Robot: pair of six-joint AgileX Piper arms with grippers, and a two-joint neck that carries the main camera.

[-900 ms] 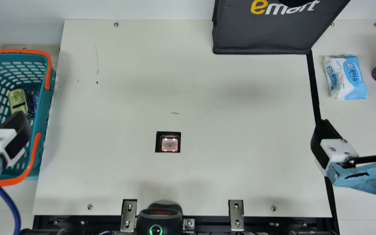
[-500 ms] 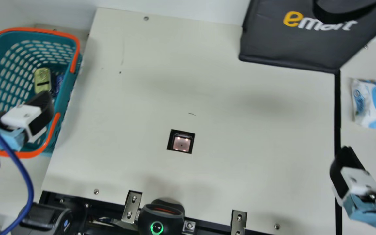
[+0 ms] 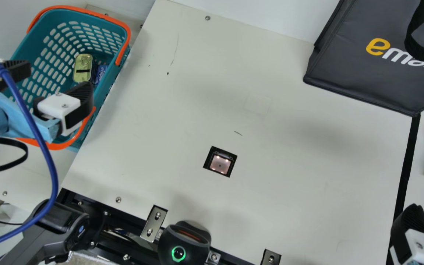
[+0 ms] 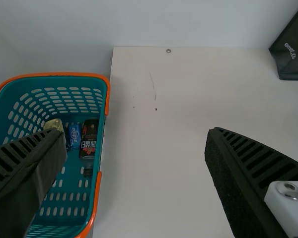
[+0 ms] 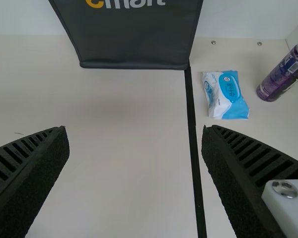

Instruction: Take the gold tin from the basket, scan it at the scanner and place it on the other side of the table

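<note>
Turning neck camera brings basket (image 3: 61,14), at left edge of tabletop (image 3: 307,165), fuller into view; pickup likely next. Left gripper (image 3: 59,77) by it: spread wide, holding nothing. Gold tin (image 3: 83,64) inside, near tabletop-side wall. Right gripper (image 5: 134,128): also wide, empty, near tabletop's right edge.

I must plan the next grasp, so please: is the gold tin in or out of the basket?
In: the gold tin lies inside the basket, below its rim.
</note>
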